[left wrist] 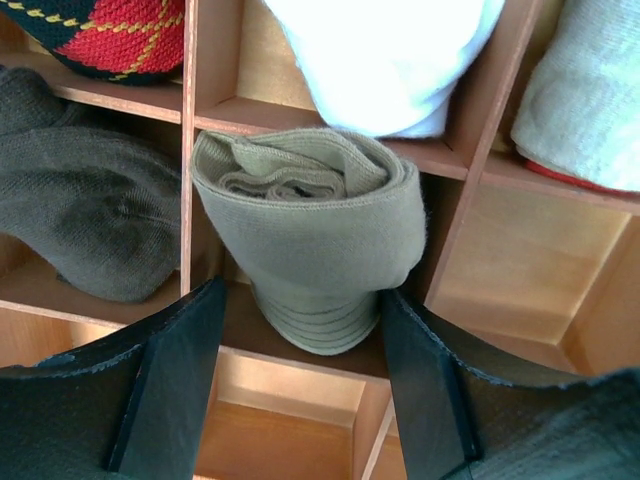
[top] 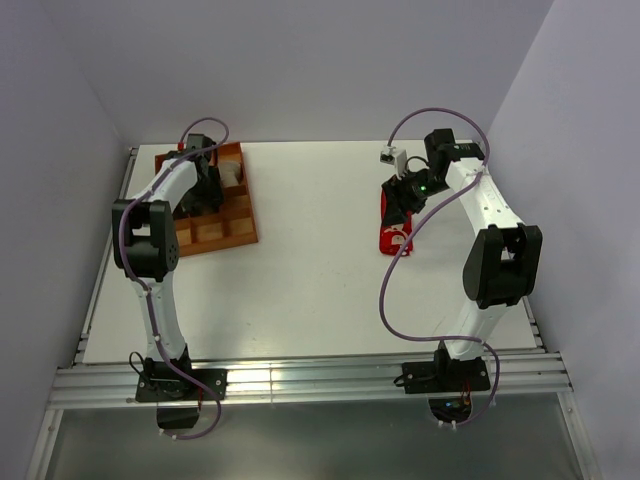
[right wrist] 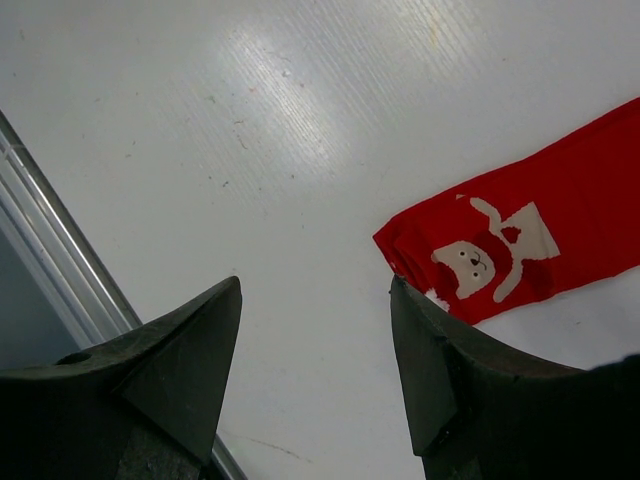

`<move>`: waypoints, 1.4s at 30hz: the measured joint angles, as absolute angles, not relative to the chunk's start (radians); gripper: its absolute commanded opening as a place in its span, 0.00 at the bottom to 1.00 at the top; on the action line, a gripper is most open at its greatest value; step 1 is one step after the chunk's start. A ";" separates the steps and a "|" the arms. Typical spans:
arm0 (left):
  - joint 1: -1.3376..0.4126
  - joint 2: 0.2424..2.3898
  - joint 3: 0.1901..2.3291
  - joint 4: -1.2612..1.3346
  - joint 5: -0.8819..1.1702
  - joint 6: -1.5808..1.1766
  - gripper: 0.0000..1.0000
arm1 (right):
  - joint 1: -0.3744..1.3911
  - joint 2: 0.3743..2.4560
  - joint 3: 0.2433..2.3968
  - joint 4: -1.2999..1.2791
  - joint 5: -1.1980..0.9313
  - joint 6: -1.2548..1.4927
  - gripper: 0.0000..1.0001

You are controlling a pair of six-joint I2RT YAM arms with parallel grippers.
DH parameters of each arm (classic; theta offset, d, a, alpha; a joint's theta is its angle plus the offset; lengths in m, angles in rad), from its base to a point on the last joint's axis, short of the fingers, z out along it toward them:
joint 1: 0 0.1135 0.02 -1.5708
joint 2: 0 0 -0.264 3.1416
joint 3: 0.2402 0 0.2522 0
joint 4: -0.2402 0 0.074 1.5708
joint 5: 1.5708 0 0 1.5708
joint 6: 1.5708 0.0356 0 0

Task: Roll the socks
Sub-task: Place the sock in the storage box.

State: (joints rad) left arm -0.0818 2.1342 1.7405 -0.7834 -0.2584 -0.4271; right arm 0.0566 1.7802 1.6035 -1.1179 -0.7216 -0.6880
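Note:
A rolled olive sock [left wrist: 310,230] stands in a compartment of the wooden organizer [left wrist: 188,150], which sits at the table's back left [top: 240,228]. My left gripper [left wrist: 300,300] is open over that compartment [top: 208,190], its fingers either side of the roll's lower end; the right finger is close against it, the left finger is apart. A flat red sock with a bear picture [right wrist: 520,250] lies on the white table at the right [top: 392,238]. My right gripper [right wrist: 315,290] is open and empty above the table just left of the sock's end [top: 405,195].
Neighbouring compartments hold a dark grey sock [left wrist: 80,210], a white sock [left wrist: 390,60], a red and black argyle sock [left wrist: 110,30] and a cream sock [left wrist: 590,100]. The table's metal edge rail [right wrist: 60,240] runs along the front.

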 measured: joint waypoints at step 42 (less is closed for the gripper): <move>-0.382 1.590 1.380 -0.349 -0.127 -0.493 0.67 | 0.127 1.535 1.021 -0.671 -0.272 -1.042 0.76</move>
